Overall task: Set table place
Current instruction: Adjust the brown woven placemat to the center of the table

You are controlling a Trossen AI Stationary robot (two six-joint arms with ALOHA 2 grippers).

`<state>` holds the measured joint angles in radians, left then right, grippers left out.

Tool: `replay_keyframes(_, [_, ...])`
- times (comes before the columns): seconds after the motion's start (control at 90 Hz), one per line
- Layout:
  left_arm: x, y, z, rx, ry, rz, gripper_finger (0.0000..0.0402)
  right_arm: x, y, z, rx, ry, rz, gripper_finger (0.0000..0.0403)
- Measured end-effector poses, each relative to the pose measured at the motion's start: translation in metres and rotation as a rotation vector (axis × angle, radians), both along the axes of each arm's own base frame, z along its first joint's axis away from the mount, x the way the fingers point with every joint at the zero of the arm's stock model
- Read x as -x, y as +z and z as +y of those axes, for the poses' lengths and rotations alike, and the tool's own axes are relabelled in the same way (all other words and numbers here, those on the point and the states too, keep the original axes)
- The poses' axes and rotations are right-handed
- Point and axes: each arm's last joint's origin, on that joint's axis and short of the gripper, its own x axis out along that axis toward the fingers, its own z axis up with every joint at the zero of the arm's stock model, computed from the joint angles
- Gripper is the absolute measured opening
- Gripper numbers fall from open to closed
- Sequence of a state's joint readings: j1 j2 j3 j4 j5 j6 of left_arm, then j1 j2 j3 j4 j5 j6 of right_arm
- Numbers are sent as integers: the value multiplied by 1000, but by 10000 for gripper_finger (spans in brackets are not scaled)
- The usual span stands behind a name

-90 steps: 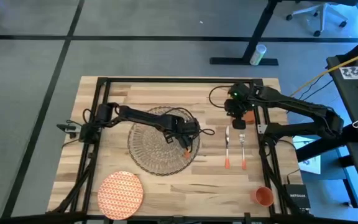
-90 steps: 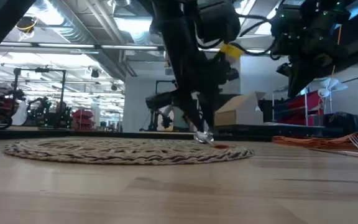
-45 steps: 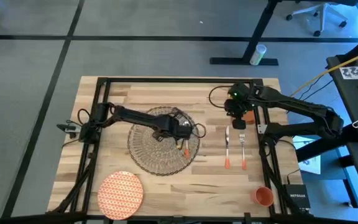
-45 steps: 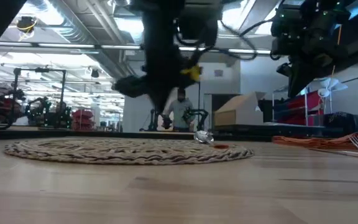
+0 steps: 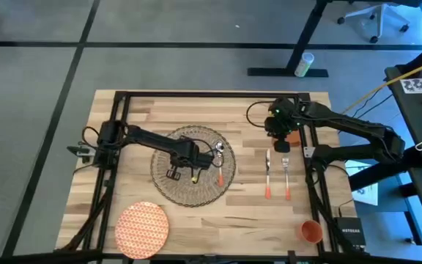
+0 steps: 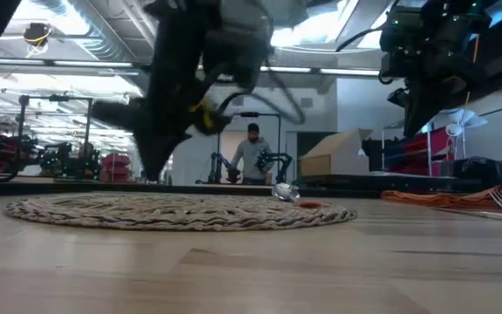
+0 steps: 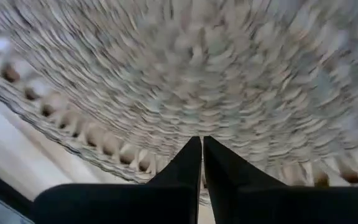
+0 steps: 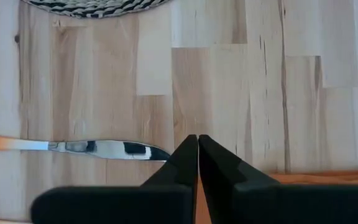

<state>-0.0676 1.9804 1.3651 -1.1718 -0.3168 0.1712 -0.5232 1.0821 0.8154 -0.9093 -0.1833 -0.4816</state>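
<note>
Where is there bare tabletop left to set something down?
Free: the light wooden plank table along its far edge, and the near strip between the orange patterned plate and small orange cup. Crowded: the round woven placemat under the left pincer, and the knife and fork below the right pincer.

The table is matt pale wood, the placemat rough woven fibre, the knife blade glossy metal.

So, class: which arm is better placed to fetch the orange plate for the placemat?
Left. The left gripper hovers over the placemat, on the orange plate's side of the table; the right gripper is across by the knife and fork.
</note>
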Motion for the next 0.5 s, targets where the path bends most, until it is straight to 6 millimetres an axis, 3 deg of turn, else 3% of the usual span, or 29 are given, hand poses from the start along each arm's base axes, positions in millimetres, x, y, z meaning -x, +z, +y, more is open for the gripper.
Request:
replay_keyframes(0.156, [6,-19,0,-5,6,-37,0,0,0,0,0,0,1,1])
replay_keyframes(0.5, [-9,-21,-2,-1,39,-212,0,0,0,0,-3,-2,2,1])
